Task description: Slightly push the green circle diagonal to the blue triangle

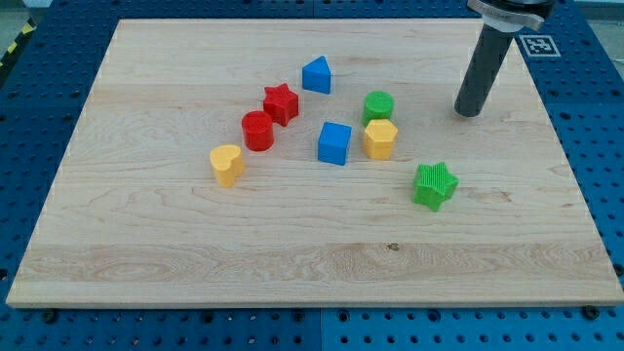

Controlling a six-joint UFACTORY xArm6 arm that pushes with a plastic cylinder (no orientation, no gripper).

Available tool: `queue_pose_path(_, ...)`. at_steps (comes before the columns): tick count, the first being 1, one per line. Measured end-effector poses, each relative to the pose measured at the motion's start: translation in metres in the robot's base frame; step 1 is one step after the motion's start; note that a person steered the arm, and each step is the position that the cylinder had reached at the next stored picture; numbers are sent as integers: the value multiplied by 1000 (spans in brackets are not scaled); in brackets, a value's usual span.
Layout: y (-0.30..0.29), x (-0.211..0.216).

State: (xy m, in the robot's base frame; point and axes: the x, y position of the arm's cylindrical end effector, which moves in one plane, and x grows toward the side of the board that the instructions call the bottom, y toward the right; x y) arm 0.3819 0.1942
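My tip (469, 112), the lower end of a straight dark rod, stands on the wooden bench (146, 244) towards the view's upper right. It is a bare rod end: it pinches nothing and touches no block. Every block lies to the view's left of it.

Farthest from my tip, well apart to its left and lower in the view, is the yellow heart (226, 164). Next comes the red cylinder (257, 130), a little lower than my tip, with the red star (281, 102) just beside it up and to the right, at about my tip's level; I cannot tell whether those two touch. The blue triangle (316, 74) sits higher in the view than my tip and well to its left. The blue cube (334, 142) lies lower than my tip, nearer the board's middle.

The green circle (378, 105) is the block nearest my tip, at almost the same level and directly to its left, with a strip of bare wood between them. It lies down and to the right of the blue triangle, apart from it. Right below the green circle, touching or all but touching it, is the yellow hexagon (380, 138), lower left of my tip. The green star (435, 184) stands alone, below my tip and slightly to its left.

Around the bench runs a blue perforated surface (595, 146), and a black-and-white marker (539, 44) lies up and to the right of my tip.
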Motion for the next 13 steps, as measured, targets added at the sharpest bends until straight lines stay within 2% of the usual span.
queue_pose_path(1,0,2)
queue_pose_path(2,36,16)
queue_pose_path(3,36,25)
queue_pose_path(7,-80,47)
queue_pose_path(13,-88,13)
